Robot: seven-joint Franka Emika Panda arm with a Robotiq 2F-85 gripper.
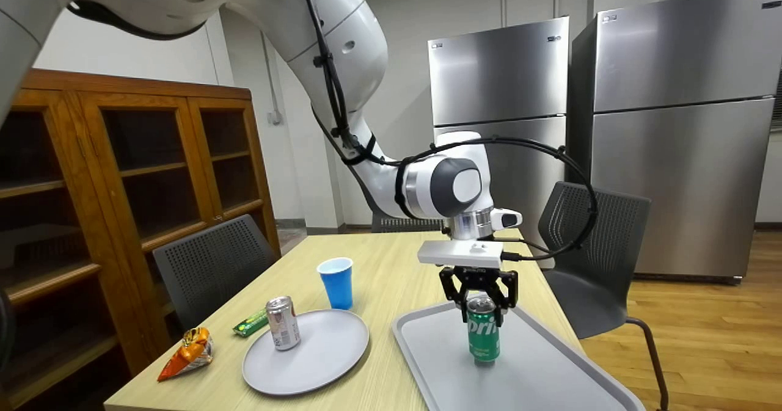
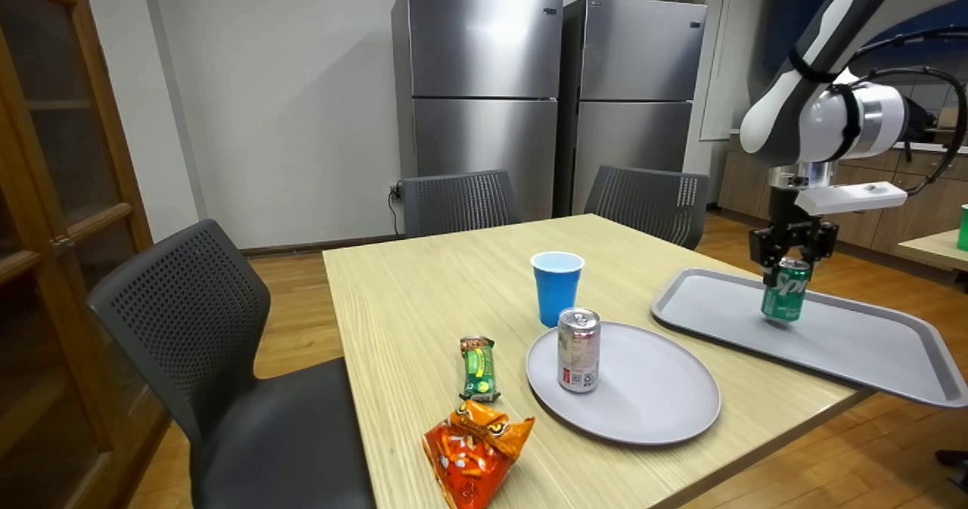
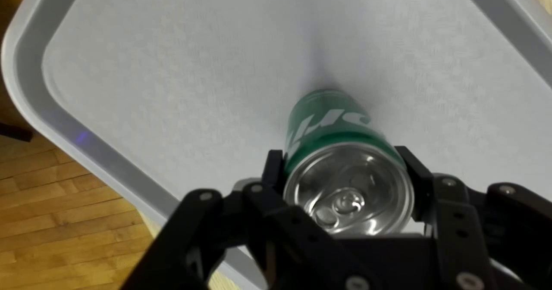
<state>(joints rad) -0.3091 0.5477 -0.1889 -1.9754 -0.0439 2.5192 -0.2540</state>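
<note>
Hand, partway spread, grips the Sprite can on/just above (can't tell) the gray tray, 3 o'clock from the plate in an exterior view. Grab looks done, release isn't.

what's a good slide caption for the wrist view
Seen from above: black fingers clasp a green can, with a gray tray beneath.

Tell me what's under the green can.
The gray tray shows around its base. The green can, clamped in the gripper, hides the patch directly below; whether it touches the tray, I can't tell.
</note>
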